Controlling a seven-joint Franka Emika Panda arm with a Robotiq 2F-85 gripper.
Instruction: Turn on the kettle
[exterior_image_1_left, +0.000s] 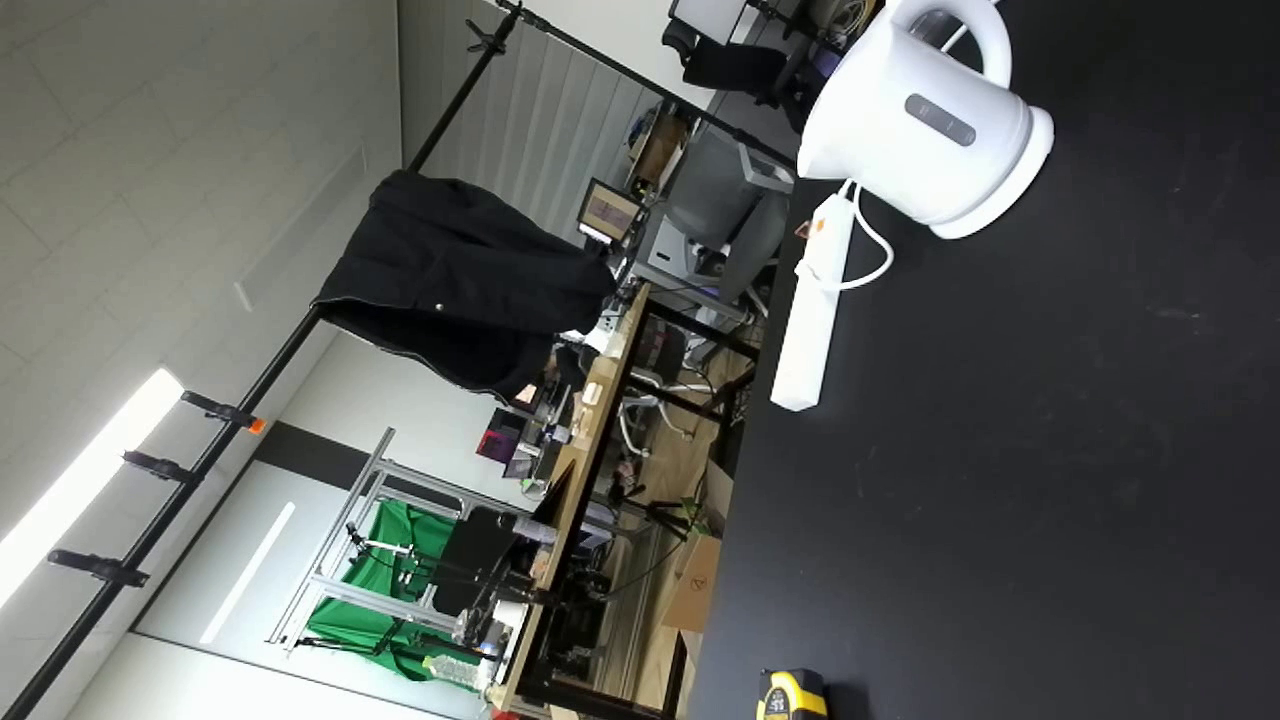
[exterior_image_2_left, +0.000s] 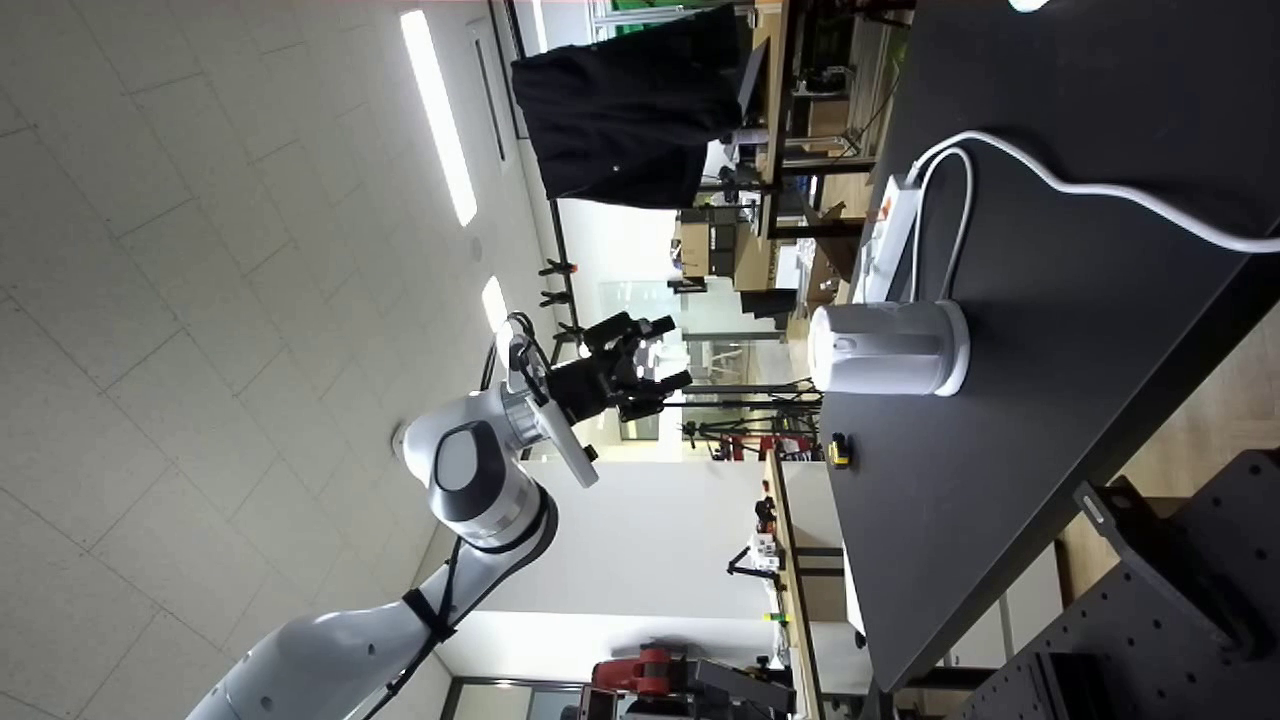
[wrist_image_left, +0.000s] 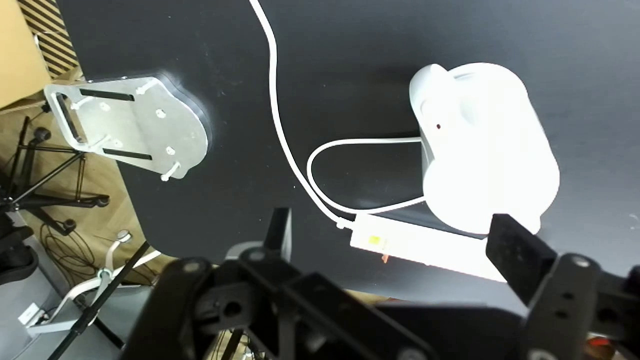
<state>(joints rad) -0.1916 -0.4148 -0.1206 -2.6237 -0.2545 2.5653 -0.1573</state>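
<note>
The white kettle (exterior_image_1_left: 915, 120) stands on the black table, its loop handle and grey side mark showing in an exterior view turned sideways. It also shows in an exterior view (exterior_image_2_left: 885, 348) and, from above and overexposed, in the wrist view (wrist_image_left: 480, 160). A small dark red dot sits near its handle there. My gripper (exterior_image_2_left: 675, 353) is open and empty, held well above the table and apart from the kettle. In the wrist view its fingers (wrist_image_left: 397, 237) are wide apart, the right one overlapping the kettle's lower edge in the picture.
A white power strip (wrist_image_left: 420, 247) lies beside the kettle, with white cords (wrist_image_left: 277, 107) looping over the table. A metal plate (wrist_image_left: 130, 125) sits near a table corner. A yellow-black tape measure (exterior_image_2_left: 839, 450) lies near a table edge, also in an exterior view (exterior_image_1_left: 792, 695).
</note>
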